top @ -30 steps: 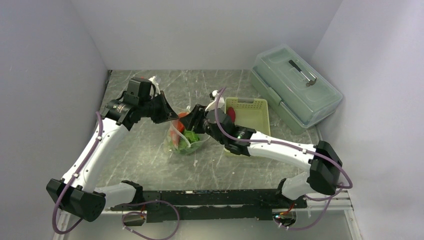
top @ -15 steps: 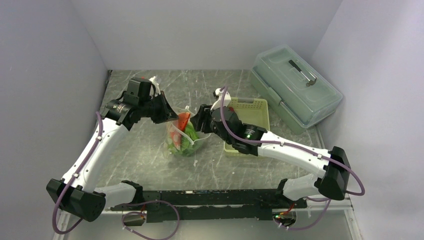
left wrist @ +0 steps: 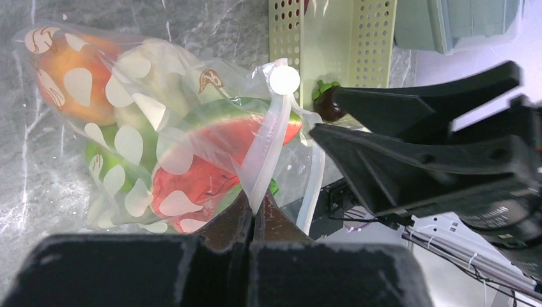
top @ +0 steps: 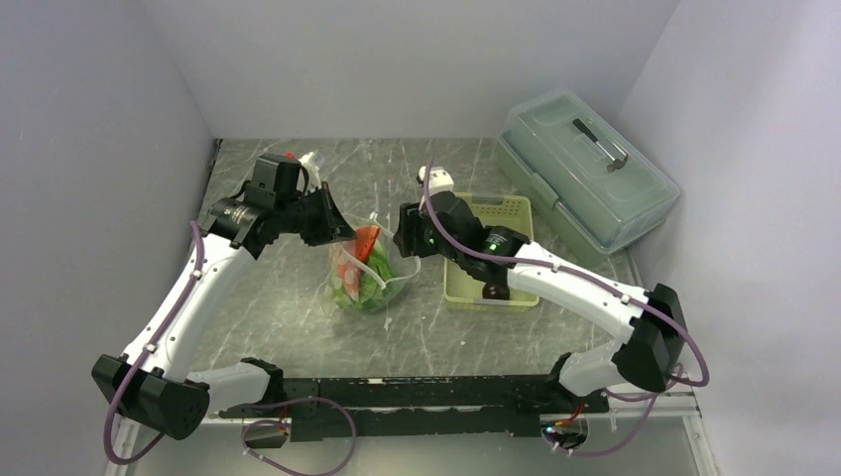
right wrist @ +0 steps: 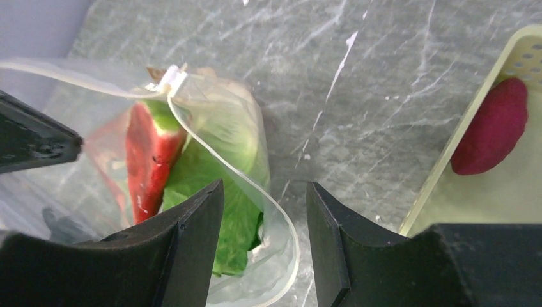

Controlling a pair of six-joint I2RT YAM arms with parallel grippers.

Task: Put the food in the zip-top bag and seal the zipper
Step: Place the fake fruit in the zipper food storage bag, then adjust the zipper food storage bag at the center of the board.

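The zip-top bag (top: 362, 280) stands on the table with its mouth open. It holds the lettuce (right wrist: 224, 192), the red-orange long piece (right wrist: 147, 153), the orange-red ball (left wrist: 70, 83), the green ball (left wrist: 105, 173) and the pale piece (left wrist: 153, 57). My left gripper (left wrist: 254, 203) is shut on the zipper (left wrist: 268, 153) at the mouth's left edge and holds it up. My right gripper (right wrist: 262, 211) is open and empty, just above the mouth's right rim. The dark maroon ball (left wrist: 327, 105) lies in the basket (top: 516, 213).
A maroon-red piece (right wrist: 492, 128) also lies in the pale green slotted basket, right of the bag. The large translucent lidded box (top: 585, 169) stands at the back right. Walls close in the table on the left, back and right.
My right gripper has drawn back to the right from the bag's mouth and its arm has swung over the basket. The left gripper keeps its hold on the zipper.
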